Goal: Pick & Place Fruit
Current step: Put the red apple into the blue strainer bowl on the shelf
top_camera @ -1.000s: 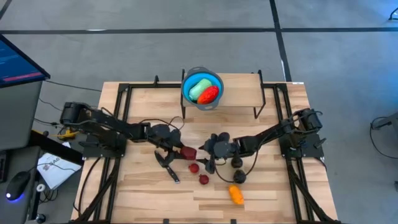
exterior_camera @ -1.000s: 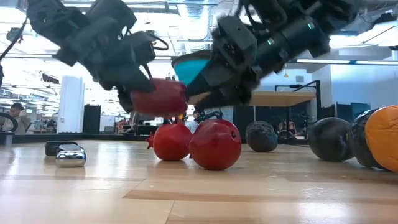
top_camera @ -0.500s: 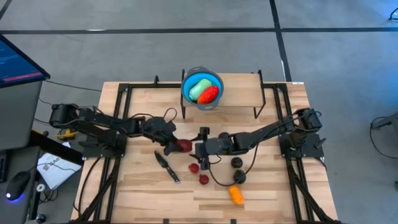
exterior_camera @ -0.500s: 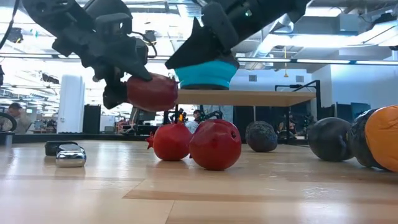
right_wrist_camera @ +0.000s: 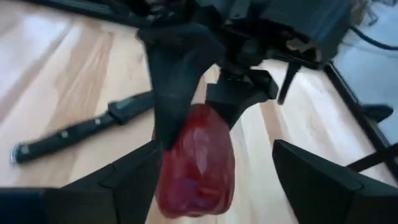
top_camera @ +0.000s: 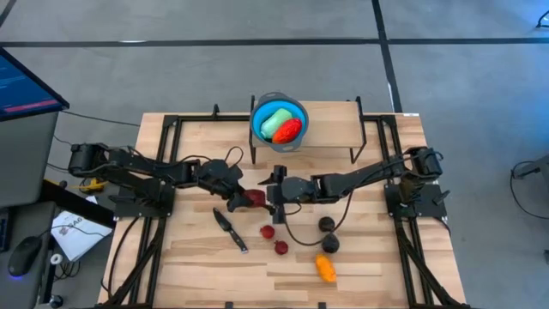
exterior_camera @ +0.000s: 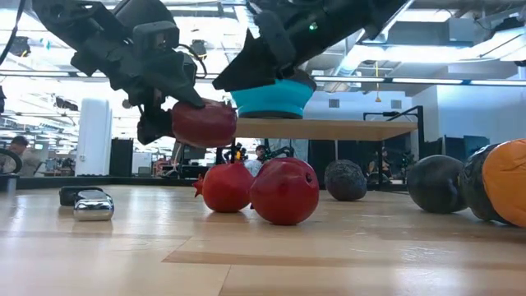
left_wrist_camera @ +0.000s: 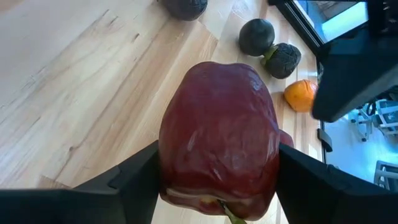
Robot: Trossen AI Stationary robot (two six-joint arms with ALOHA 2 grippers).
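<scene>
A dark red fruit [top_camera: 254, 200] hangs above the table's middle, with my left gripper [top_camera: 240, 199] shut on it. My right gripper [top_camera: 273, 194] is open and faces it from the right. In the right wrist view its fingers stand on either side of the fruit [right_wrist_camera: 198, 160], which sits close to one finger [right_wrist_camera: 140, 180]. A blue bowl [top_camera: 257, 129] on the raised far shelf holds a pale green piece [top_camera: 274, 119] and a red-orange piece [top_camera: 289, 130]. Two tiny red fruits [top_camera: 268, 231] [top_camera: 280, 247], three dark ones [top_camera: 326, 225] [top_camera: 329, 245] and an orange one [top_camera: 326, 269] lie on the table. My left gripper pinches the dark red fruit by its two opposite sides [left_wrist_camera: 169, 155] between its two fingers. The fingers come from the table's left, slanting downward. The fruit is lifted clear of the table [exterior_camera: 204, 123]. My right gripper: whether its near finger touches the fruit, I cannot tell.
A black-handled knife [top_camera: 230, 230] lies on the wood left of the tiny red fruits. Black frame rails [top_camera: 167, 163] run along both sides of the table. The wooden shelf [exterior_camera: 345, 129] carries the bowl at the far edge.
My right gripper has risen higher above the table and gone a little left and toward the far edge, still beside the dark red fruit, rolling as it went. My left gripper has rolled and drawn the fruit slightly up and back toward the left, still shut on it.
</scene>
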